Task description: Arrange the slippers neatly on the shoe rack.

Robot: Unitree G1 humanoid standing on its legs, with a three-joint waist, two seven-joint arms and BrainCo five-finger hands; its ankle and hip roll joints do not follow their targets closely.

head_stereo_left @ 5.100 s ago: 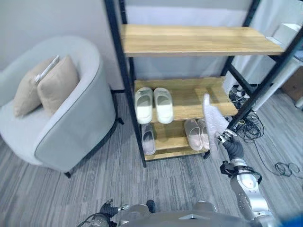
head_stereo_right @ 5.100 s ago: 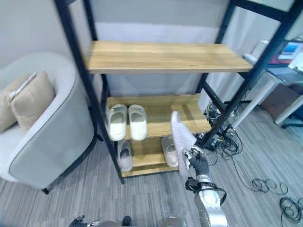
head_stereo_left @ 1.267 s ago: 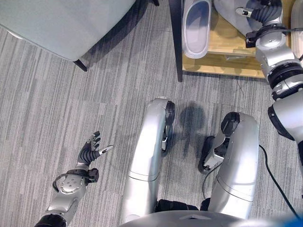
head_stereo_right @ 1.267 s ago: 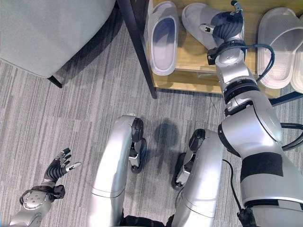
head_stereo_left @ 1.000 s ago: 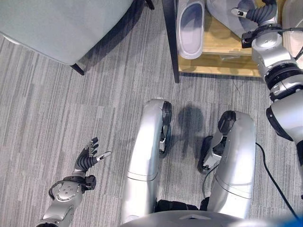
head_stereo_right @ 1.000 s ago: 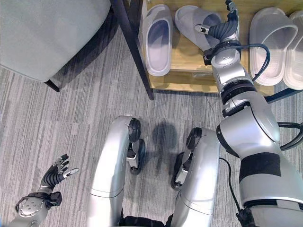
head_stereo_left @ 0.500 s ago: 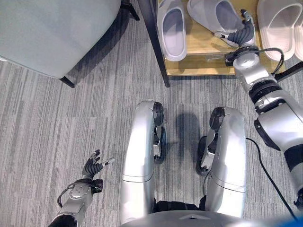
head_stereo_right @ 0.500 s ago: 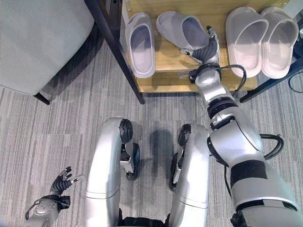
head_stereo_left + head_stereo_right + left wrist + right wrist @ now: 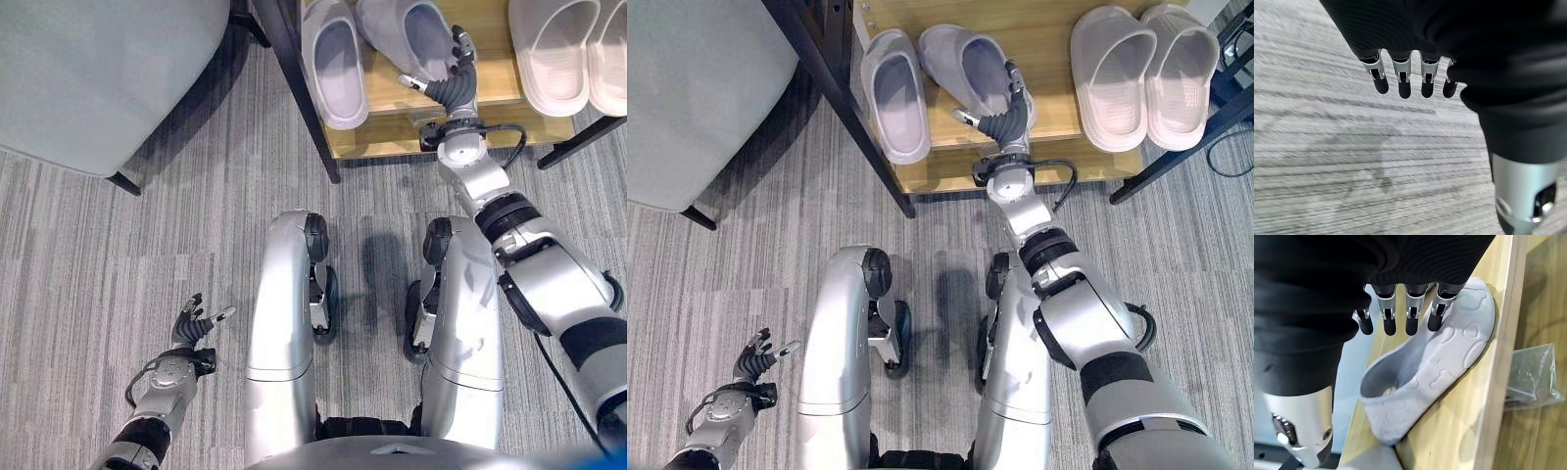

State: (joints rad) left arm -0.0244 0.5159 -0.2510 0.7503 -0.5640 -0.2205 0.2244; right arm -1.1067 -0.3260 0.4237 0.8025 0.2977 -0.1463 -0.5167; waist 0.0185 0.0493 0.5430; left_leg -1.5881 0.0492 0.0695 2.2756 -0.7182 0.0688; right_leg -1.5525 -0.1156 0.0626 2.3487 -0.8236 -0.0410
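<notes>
right hand (image 9: 1002, 121) fingers straight, holding nothing, at grey slipper (image 9: 965, 65) | slipper angled on second shelf (image 9: 1058, 157) from bottom | left hand (image 9: 188, 328) relaxed, empty, over carpet (image 9: 118, 264)

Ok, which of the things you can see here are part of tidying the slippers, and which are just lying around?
Part of the job:
- angled grey slipper by the right hand
- straight grey slipper beside it
- pale slipper pair
- shoe rack shelf

Just lying about:
- grey armchair
- clear plastic bag on the shelf
- left hand, idle over the carpet

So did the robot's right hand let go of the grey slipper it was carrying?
Yes. The right hand is open above the grey slipper, which now lies on the second shelf from the bottom, angled.
</notes>
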